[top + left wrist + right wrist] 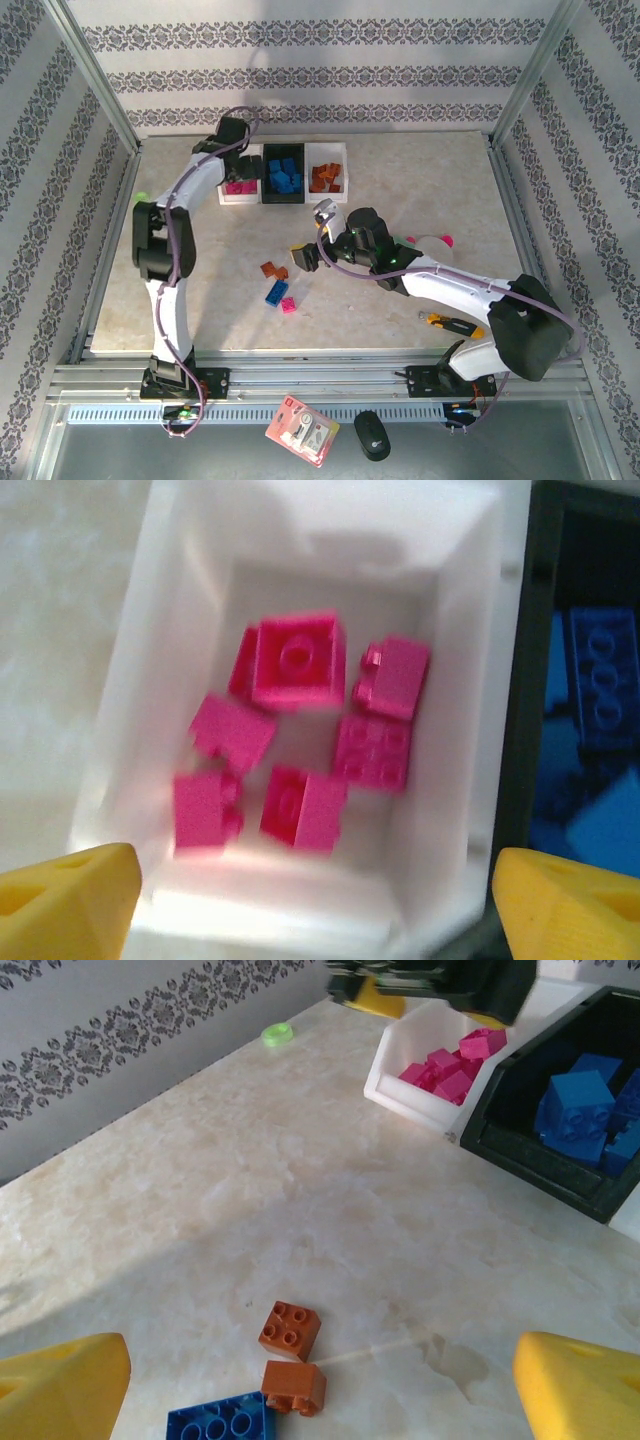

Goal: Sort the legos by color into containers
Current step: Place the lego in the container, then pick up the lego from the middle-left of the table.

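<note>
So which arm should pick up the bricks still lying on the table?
Probably the right one. The right gripper is open, just beside the loose orange-brown bricks and blue brick. The left gripper is open over the white bin of pink bricks, farther away.

A pale marbled table [440, 190] stands inside a booth; the back wall [320, 70], left wall [40, 180] and right wall [600, 150] carry grey-striped paper with dark damask bands; aluminium posts [95, 75] mark the back corners; a metal rail [320, 378] runs along the near edge; the light is bright and even.
</note>
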Available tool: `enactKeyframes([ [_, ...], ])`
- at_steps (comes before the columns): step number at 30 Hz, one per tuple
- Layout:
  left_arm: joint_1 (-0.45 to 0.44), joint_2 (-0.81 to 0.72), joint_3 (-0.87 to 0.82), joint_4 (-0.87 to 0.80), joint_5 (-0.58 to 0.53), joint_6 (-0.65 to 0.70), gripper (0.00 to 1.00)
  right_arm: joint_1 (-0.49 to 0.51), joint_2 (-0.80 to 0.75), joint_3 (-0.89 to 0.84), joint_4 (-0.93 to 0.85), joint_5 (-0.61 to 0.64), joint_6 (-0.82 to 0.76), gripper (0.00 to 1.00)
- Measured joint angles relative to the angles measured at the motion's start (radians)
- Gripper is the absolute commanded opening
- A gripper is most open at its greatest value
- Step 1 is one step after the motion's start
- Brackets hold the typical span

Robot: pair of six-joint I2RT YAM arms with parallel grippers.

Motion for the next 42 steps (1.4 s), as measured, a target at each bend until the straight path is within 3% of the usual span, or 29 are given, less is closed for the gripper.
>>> enactKeyframes([
  [6, -0.054, -0.303, -0.322, 0.099, 0.029, 0.021, 0.94, 0.0, -0.047, -0.016, -0.064, 0.001, -0.027, 0.98],
  [13, -0.233, -0.554, -0.645, 0.154, 0.011, 0.066, 0.89, 0.0, -0.135, -0.074, -0.17, 0.021, -0.076, 0.98],
  [18, -0.34, -0.667, -0.781, 0.134, 0.014, 0.09, 0.87, 0.0, -0.194, -0.099, -0.248, 0.014, -0.1, 0.98],
  [22, -0.419, -0.681, -0.819, 0.107, 0.019, 0.078, 0.86, 0.0, -0.214, -0.111, -0.273, -0.038, -0.109, 0.98],
  [32, -0.562, -0.545, -0.846, 0.096, 0.086, -0.043, 0.68, 0.0, -0.215, -0.128, -0.301, -0.081, -0.109, 0.98],
  [42, -0.591, -0.507, -0.911, 0.113, 0.09, -0.151, 0.53, 0.0, -0.2, -0.128, -0.301, -0.082, -0.109, 0.98],
])
